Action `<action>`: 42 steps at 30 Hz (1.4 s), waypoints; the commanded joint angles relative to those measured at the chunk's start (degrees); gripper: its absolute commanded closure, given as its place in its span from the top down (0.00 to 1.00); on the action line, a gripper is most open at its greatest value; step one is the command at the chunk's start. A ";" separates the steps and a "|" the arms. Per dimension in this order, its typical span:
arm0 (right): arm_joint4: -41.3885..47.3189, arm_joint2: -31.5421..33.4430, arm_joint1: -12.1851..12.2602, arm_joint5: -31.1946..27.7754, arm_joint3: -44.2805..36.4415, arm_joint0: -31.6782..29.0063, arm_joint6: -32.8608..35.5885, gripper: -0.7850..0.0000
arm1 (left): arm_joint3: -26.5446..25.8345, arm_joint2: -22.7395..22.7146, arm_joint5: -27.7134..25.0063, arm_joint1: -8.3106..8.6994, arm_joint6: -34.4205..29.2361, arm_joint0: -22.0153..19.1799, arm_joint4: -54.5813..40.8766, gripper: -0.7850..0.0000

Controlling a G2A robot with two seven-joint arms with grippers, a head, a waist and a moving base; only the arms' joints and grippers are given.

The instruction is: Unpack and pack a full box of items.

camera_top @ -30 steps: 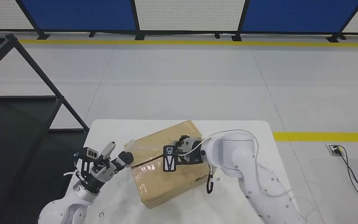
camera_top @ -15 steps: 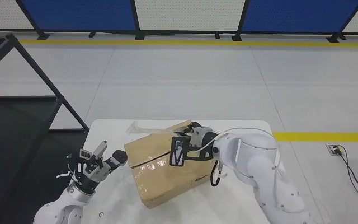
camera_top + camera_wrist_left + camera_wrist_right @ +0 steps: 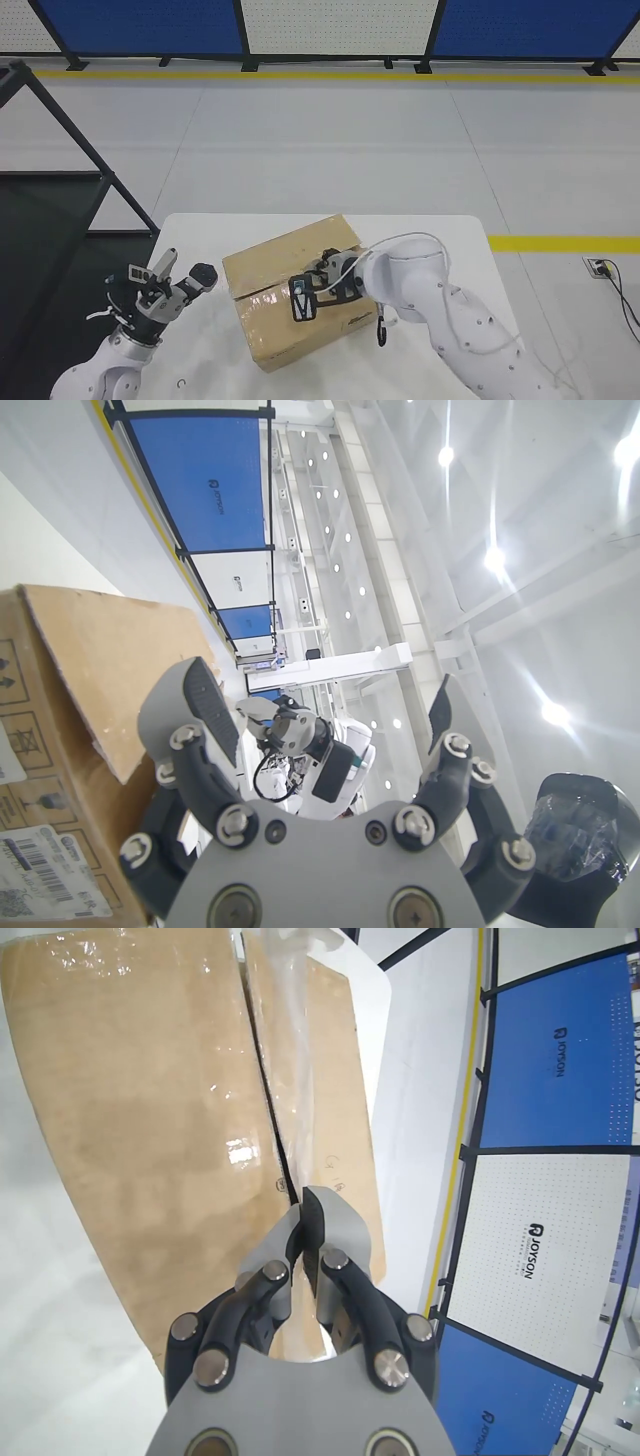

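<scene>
A closed cardboard box (image 3: 275, 270) lies slantwise on the white table (image 3: 195, 235). My right gripper (image 3: 303, 300) rests over the box's top seam, and its fingers are shut on a strip of clear tape (image 3: 296, 1053) that runs along the seam (image 3: 265, 1093). The right gripper (image 3: 303, 1195) pinches the tape just above the cardboard. My left gripper (image 3: 178, 272) hangs left of the box, apart from it, open and holding nothing. In the left wrist view the left gripper (image 3: 320, 685) points up, with the box's side (image 3: 75, 700) beside it.
A black metal frame (image 3: 60, 150) stands off the table's left side. Bare tabletop lies behind the box and to its right (image 3: 450, 235). The table's front edge runs close under both arms.
My right gripper went up and back with the tape lifted, then came down to the box's seam nearer the front. My left gripper drew away leftward from the box.
</scene>
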 commanded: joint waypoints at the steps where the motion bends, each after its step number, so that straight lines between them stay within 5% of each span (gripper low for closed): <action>1: 1.33 -1.93 0.34 0.00 0.92 1.09 0.16 0.00 | -0.41 -0.10 0.44 0.00 -0.83 0.07 -1.08 1.00; 14: 5.68 -8.17 1.54 0.00 3.83 5.83 -0.37 0.00 | -2.14 1.85 3.19 0.21 -7.00 -0.63 0.24 1.00; 42: 3.46 -13.01 -2.01 2.27 11.28 10.07 -4.25 0.00 | 5.84 6.72 6.09 0.01 -6.41 -4.92 3.68 1.00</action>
